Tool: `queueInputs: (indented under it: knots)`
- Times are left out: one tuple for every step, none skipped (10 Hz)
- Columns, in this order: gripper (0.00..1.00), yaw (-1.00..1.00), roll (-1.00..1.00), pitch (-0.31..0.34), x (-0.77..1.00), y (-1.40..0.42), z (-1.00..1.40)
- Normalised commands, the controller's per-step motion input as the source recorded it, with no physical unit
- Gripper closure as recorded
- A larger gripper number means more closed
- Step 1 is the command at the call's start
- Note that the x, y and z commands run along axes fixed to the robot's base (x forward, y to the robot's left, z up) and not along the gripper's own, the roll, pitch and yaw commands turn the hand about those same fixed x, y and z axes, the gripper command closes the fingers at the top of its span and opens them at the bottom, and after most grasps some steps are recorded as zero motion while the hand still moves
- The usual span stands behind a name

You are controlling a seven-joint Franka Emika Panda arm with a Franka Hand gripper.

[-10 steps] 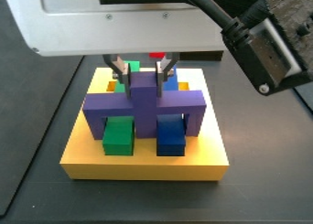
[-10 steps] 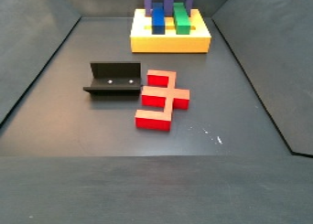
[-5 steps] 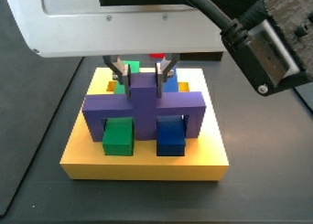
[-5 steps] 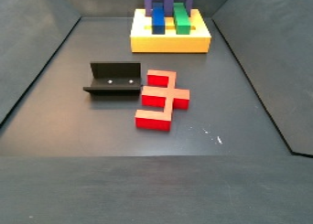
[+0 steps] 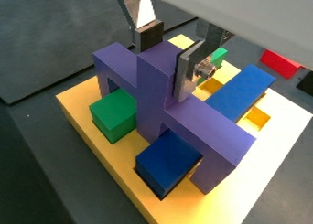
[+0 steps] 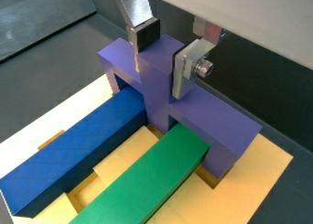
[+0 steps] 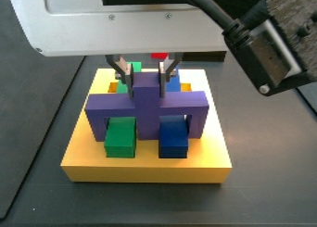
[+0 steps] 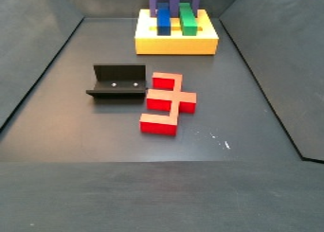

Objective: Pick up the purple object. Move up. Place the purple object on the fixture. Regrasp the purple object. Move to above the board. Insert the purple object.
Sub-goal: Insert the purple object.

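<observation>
Your hand (image 6: 167, 47) sits above the board (image 7: 87, 157), its fingers (image 6: 188, 69) closed on the purple piece's (image 5: 153, 95) upright rib. That piece is held at the board, not yet seated, straddling the green bar (image 6: 141, 181) and blue bar (image 6: 76, 153).

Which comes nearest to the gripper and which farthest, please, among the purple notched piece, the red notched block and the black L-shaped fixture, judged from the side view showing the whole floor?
The gripper is over the yellow board.
1. Purple notched piece: at the board, between the fingers.
2. Red notched block: mid-floor.
3. Black L-shaped fixture: beside the red block; these two are too close to rank firmly.
</observation>
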Motion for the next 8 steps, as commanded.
queueInputs:
  knots:
    - [1.00, -0.10, 0.26, 0.000, 0.00, 0.00, -0.18]
    - [1.00, -0.05, 0.13, 0.000, 0.00, 0.00, -0.20]
    - [1.00, 0.00, 0.05, -0.050, -0.02, 0.00, -0.30]
    - [1.00, 0.00, 0.02, -0.080, -0.08, 0.00, -0.42]
    - [1.00, 0.01, 0.00, -0.100, -0.07, 0.00, -0.38]
    - [1.00, 0.02, 0.10, 0.054, 0.02, 0.00, 0.01]
    - [1.00, 0.00, 0.17, 0.014, 0.06, -0.05, 0.00]
    - [1.00, 0.00, 0.18, 0.000, 0.04, -0.01, -0.04]
